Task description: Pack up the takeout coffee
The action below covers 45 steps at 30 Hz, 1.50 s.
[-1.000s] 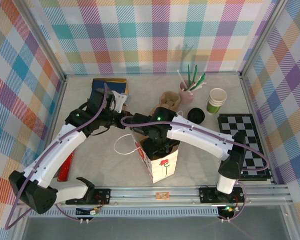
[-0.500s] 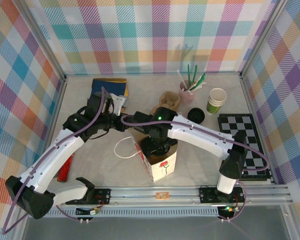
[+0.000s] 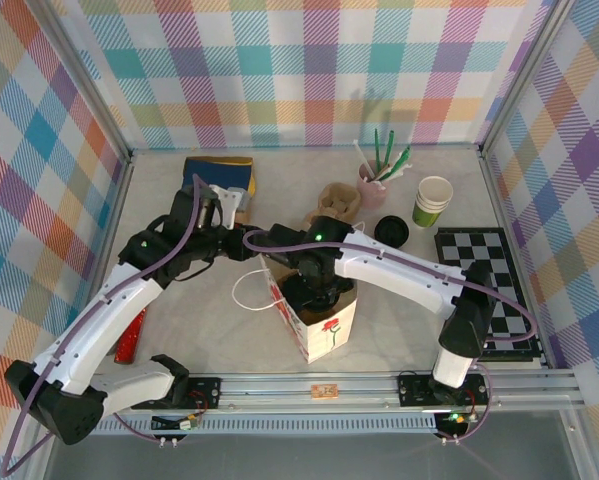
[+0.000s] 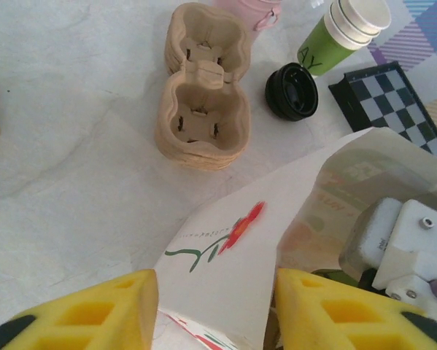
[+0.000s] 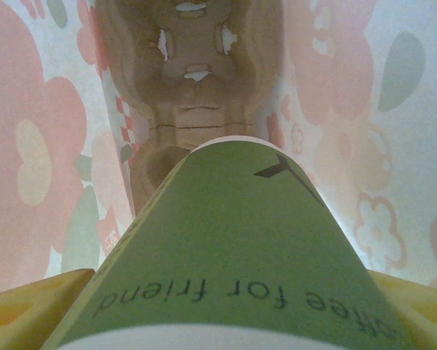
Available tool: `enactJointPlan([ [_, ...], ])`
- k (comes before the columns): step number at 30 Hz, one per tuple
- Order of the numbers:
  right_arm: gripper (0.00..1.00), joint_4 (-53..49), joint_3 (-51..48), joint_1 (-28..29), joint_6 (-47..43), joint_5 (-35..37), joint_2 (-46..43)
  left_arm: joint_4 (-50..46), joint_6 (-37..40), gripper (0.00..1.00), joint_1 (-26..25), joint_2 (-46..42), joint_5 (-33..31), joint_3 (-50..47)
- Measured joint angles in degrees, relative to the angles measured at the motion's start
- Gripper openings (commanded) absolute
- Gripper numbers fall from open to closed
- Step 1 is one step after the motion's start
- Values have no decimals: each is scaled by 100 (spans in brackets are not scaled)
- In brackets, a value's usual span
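The takeout coffee (image 5: pixel 225 226) is inside the paper bag (image 3: pixel 329 328), which stands open near the front middle of the worktop (image 3: pixel 199 305). The right fingers (image 5: pixel 32 302) pinch the green cup from both sides, one yellow pad on each flank, up at its wider end. Its long axis runs down the depth of the bag, in line with the wrist. The narrow base points down at a cup carrier (image 5: pixel 196 80) lying on the bag's floor, and the wide mouth end points up toward the wrist camera (that end is cut off by the frame edge, so its top cannot be made out). Whether the base touches the cup carrier I cannot tell. The print "for friend" runs around the cup's wall and reads upside down in the right wrist view. Seen from above, the right arm (image 3: pixel 409 272) reaches in from the right and its wrist dips into the bag's mouth. The left fingers (image 4: pixel 94 317) stand spread, one on either side of the bag's top edge at its left rear; whether either pad presses the paper I cannot tell. Behind the bag on the worktop lie a spare carrier (image 3: pixel 337 205), a round black lid (image 3: pixel 391 232) and, near it, a lidless green cup (image 3: pixel 432 200).
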Motion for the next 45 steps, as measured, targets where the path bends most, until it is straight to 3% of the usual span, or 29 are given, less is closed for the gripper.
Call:
enactJointPlan([
  [20,32,319,-219,-87,-133,-170,-136,0,-15,64,0,-291,-140,13],
  [32,32,337,-219,-87,-149,-219,-136,105,-11,69,0,-131,160,13],
  [39,32,337,-219,-87,-146,-227,-136,249,4,59,0,188,404,35],
  [45,32,337,-219,-87,-146,-227,-136,254,42,36,0,415,487,66],
])
